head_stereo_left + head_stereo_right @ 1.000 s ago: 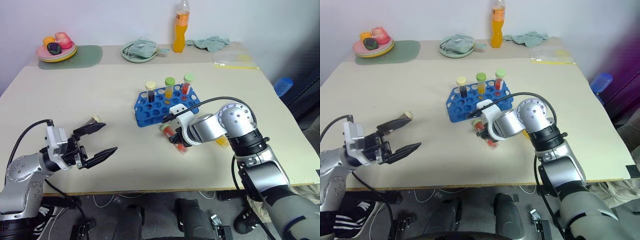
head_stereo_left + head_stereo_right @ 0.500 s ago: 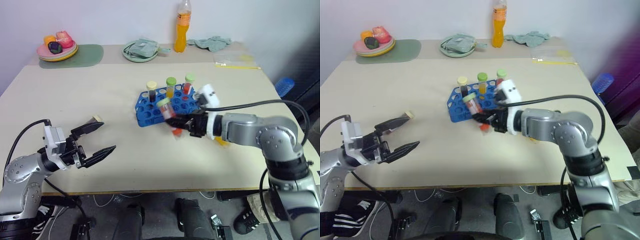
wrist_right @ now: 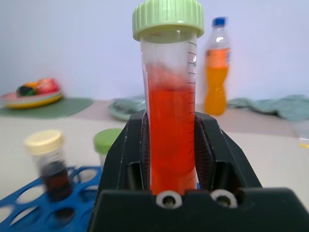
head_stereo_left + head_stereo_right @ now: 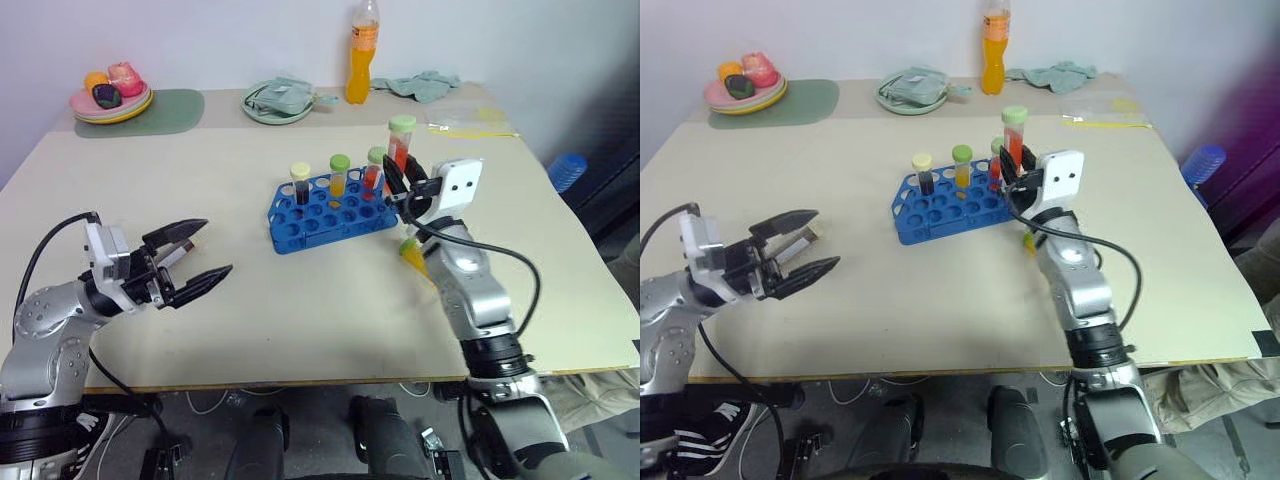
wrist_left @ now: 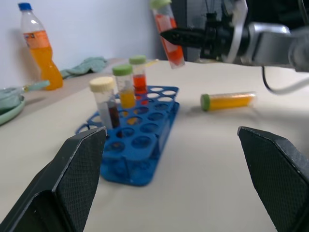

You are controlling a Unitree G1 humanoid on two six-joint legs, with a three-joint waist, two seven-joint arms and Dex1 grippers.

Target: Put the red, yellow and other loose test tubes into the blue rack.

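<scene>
Nearest you, your left pincer point(image 4: 200, 256) hangs spread wide over a loose pale-capped tube on the bench point(image 4: 300, 320), holding nothing. Beyond it, the blue rack point(image 4: 330, 206) already carries three capped tubes along its far row, with many holes free. Your right pincer point(image 4: 404, 180) pinches the red tube point(image 4: 400, 150) upright by its lower half, green cap up, just beside the rack's right end, probably so it can drop straight into a hole. A yellow tube point(image 5: 228, 101) lies loose on the bench by that arm. The standing tubes crowd the far row. Farther back sit an orange bottle point(image 4: 363, 52), a cloth point(image 4: 425, 85) and a fruit plate point(image 4: 112, 102).
</scene>
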